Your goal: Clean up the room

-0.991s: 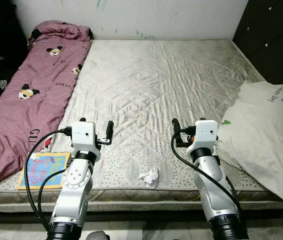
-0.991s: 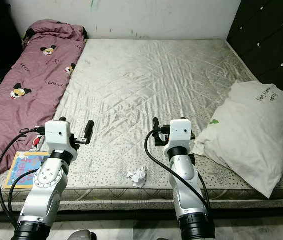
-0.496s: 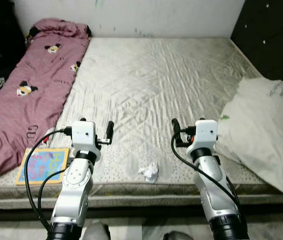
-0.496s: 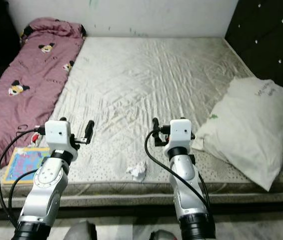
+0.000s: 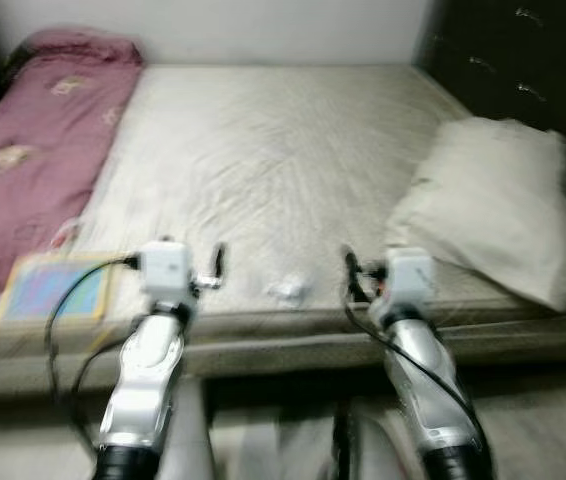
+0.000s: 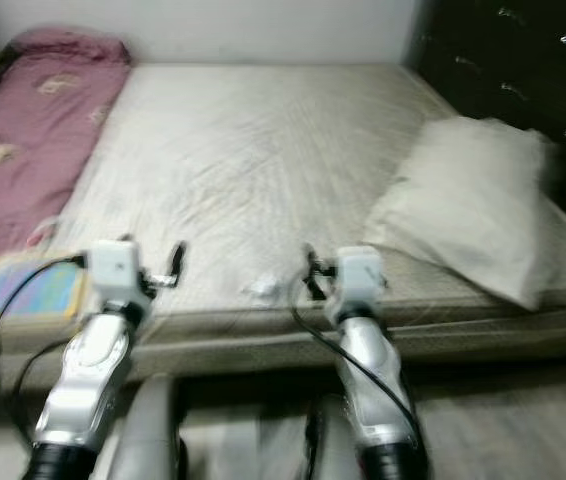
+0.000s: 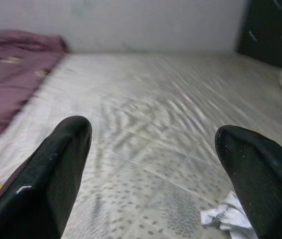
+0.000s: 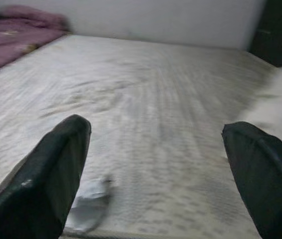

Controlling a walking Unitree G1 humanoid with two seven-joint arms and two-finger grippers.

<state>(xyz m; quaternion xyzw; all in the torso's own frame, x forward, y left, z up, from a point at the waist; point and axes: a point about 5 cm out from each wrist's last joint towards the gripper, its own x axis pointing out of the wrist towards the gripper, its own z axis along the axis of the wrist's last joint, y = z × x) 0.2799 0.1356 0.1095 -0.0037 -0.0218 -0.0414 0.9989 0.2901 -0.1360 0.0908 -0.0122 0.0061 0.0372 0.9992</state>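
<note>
I have the left gripper (image 7: 153,169) spread wide with nothing between its fingers, held out over the near edge of the mattress (image 5: 273,150). The right gripper (image 8: 156,174) is likewise wide apart and empty, level with the left. Between the two, just ahead of their tips and a little nearer the right one, lies a crumpled scrap of white paper (image 5: 288,290) on the mattress edge (the head views are smeared with motion, so I read its shape from the wrist cameras).

Out beyond the left gripper, on its outer side, a colourful book (image 5: 51,290) lies flat, touching the maroon blanket (image 5: 33,160) that runs along that side. Beyond the right gripper, on its outer side, sits a white pillow (image 5: 498,215).

By my reckoning the tidying has barely begun: nothing is picked up. The count is one paper scrap, one book, one blanket, one pillow.
</note>
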